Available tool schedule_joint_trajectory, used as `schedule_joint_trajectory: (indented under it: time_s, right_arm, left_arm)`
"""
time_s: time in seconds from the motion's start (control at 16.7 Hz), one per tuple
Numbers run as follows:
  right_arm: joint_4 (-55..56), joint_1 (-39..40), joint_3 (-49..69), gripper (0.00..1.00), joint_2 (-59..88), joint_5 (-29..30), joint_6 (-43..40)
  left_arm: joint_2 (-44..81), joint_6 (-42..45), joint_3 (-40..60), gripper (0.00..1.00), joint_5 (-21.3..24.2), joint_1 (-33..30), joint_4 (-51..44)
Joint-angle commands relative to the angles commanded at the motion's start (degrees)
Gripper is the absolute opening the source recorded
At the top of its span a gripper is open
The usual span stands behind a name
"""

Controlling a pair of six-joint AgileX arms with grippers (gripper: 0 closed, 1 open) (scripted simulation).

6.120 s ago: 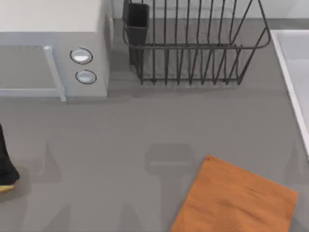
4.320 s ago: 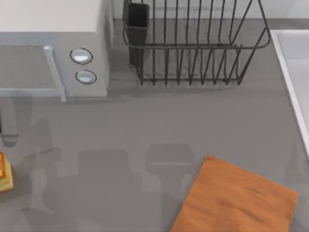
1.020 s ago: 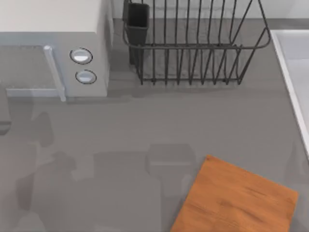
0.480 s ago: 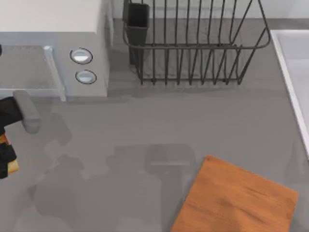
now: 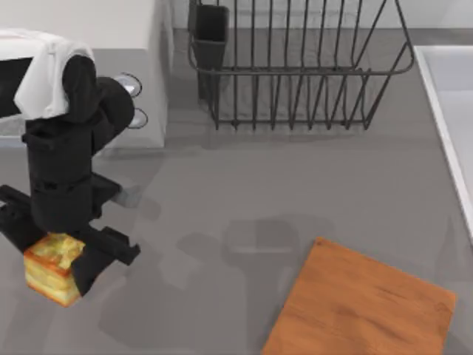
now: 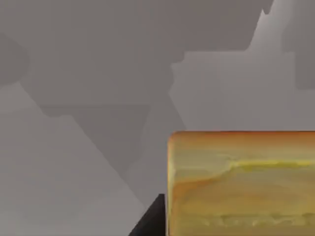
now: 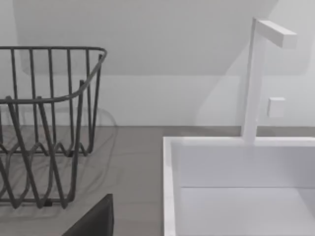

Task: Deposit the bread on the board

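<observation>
The bread (image 5: 50, 271), a golden-yellow slice with toasted patches, hangs above the grey counter at the table's left side, with my left gripper (image 5: 59, 255) shut on it between black fingers. In the left wrist view the bread (image 6: 241, 182) looms close, with the counter far below it. The board (image 5: 362, 303), flat orange-brown wood with visible grain, lies at the front right, well apart from the bread and with nothing on it. A dark part of my right gripper (image 7: 93, 221) shows beside the dish rack and sink.
A white microwave (image 5: 140, 44) stands at the back left, just behind my left arm. A black wire dish rack (image 5: 295, 74) fills the back middle. A white sink (image 5: 451, 111) with a faucet (image 7: 256, 78) runs along the right edge.
My left arm has swung in from the left edge, now reaching in front of the microwave, and carried the bread rightward.
</observation>
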Motion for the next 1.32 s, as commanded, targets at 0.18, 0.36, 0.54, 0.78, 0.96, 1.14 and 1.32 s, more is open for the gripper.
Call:
schedule_joint_trajectory:
  time_s: [0.18,0.36,0.54,0.78,0.96,1.14,1.32]
  right_arm:
    - [0.0,0.0,0.0,1.00,0.0,0.0,0.0]
    - [0.0,0.0,0.0,1.00,0.0,0.0,0.0]
    - [0.0,0.0,0.0,1.00,0.0,0.0,0.0]
    - [0.0,0.0,0.0,1.00,0.0,0.0,0.0]
    - [0.0,0.0,0.0,1.00,0.0,0.0,0.0]
    - [0.0,0.0,0.0,1.00,0.0,0.0,0.0]
    - [0.0,0.0,0.0,1.00,0.0,0.0,0.0]
  left_arm:
    - [4.3,-21.2,3.3,0.00,-0.4,-7.8,-2.7]
    - [8.6,-42.9,7.4,0.00,-0.6,-15.3,-4.8]
    - [12.5,-64.3,11.9,0.00,-0.5,-22.2,-6.1]
    - [16.9,-91.2,18.6,0.00,-0.1,-30.0,-6.5]
    - [19.6,-109.3,24.0,0.00,0.4,-34.7,-5.8]
    - [21.9,-125.4,29.5,0.00,0.9,-38.4,-4.4]
    - [23.8,-138.9,34.6,0.00,1.3,-41.0,-2.6]
